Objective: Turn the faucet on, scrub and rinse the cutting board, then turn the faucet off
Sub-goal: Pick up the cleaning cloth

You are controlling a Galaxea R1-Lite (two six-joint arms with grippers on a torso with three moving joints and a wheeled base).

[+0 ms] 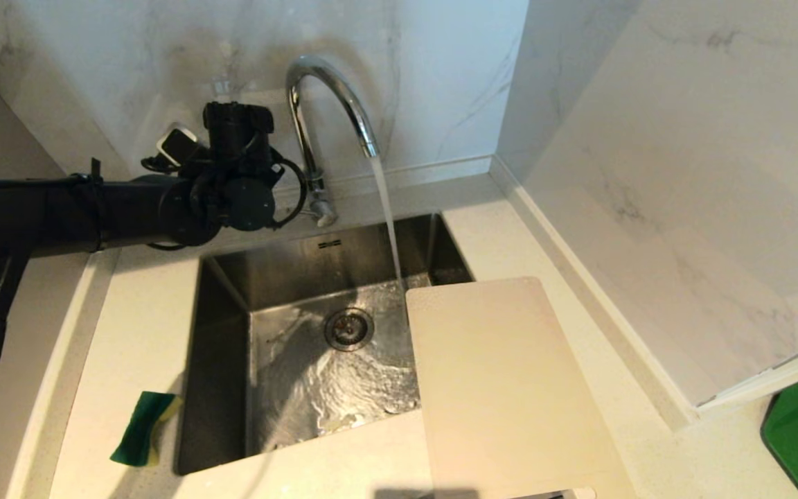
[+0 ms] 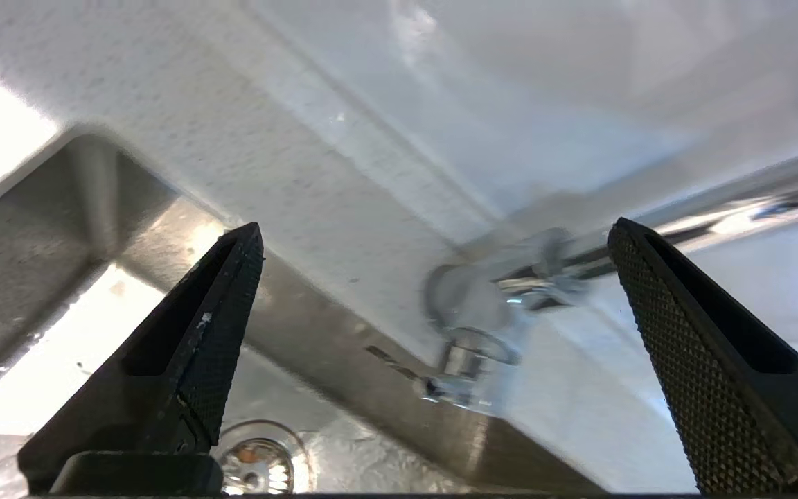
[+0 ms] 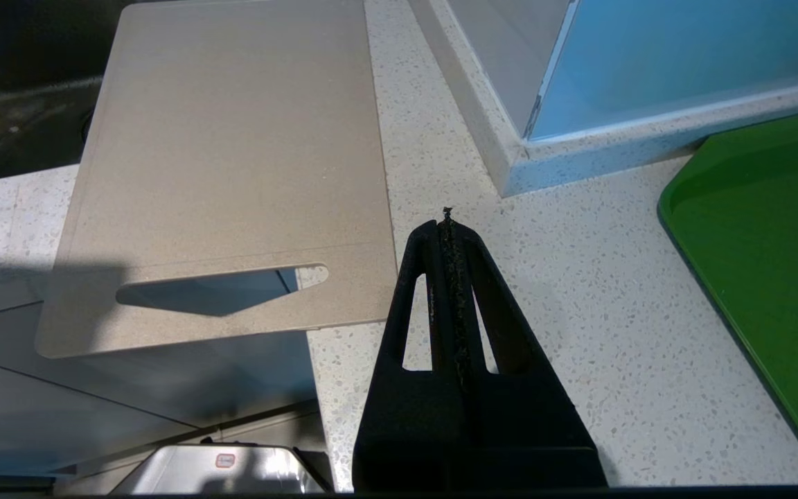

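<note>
A: At the near edge of the tabletop, the cutting board lies with one corner hanging over the sink. What could go wrong?

B: It looks half-supported, so a careless nudge could tip it into the basin. The sponge lies untouched at the sink's other side.

A: And farther back?

B: The left hand hovers by the running faucet, fingers spread, holding nothing, well apart from the board. The right hand, pressed together, is just beside the board's handle end.
</note>
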